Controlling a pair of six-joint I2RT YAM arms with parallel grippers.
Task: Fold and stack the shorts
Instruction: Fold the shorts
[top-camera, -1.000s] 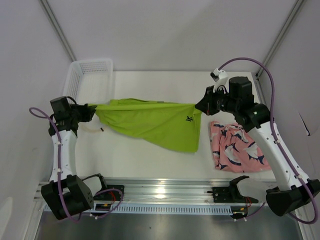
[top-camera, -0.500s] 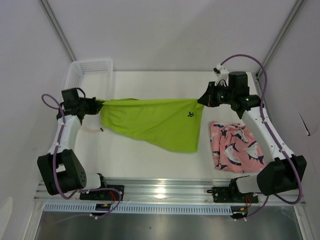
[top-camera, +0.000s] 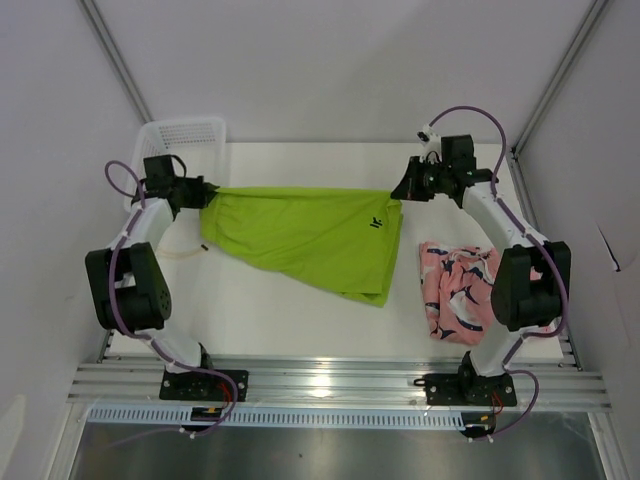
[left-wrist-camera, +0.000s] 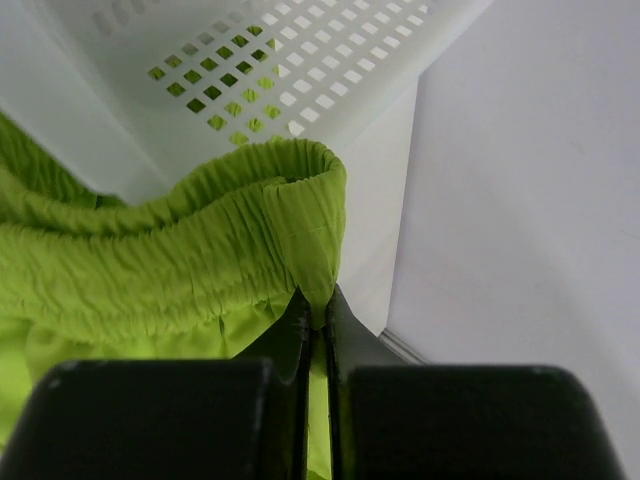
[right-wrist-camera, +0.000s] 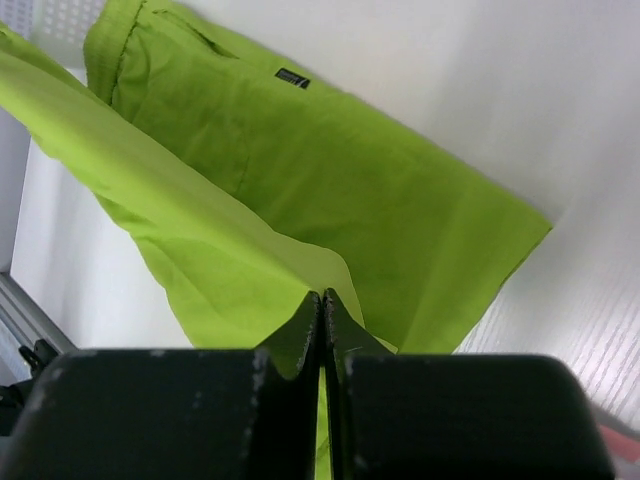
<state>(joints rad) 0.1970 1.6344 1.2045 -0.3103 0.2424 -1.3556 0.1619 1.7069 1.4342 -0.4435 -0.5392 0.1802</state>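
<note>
The lime green shorts (top-camera: 305, 235) hang stretched between my two grippers across the back of the table, their lower part resting on it. My left gripper (top-camera: 207, 189) is shut on the elastic waistband corner (left-wrist-camera: 305, 215), next to the basket. My right gripper (top-camera: 400, 192) is shut on a hem corner of the green shorts (right-wrist-camera: 300, 200). The pink shorts with navy-and-white fish print (top-camera: 470, 290) lie folded on the table at the right, below my right gripper and apart from the green pair.
A white mesh plastic basket (top-camera: 175, 150) stands at the back left corner, just behind my left gripper; it fills the top of the left wrist view (left-wrist-camera: 300, 60). Walls close the back and sides. A metal rail (top-camera: 330, 385) runs along the near edge.
Both grippers have carried the green shorts toward the back of the table and lowered them. The cloth now lies flatter and more spread. The pink shorts have not moved.
</note>
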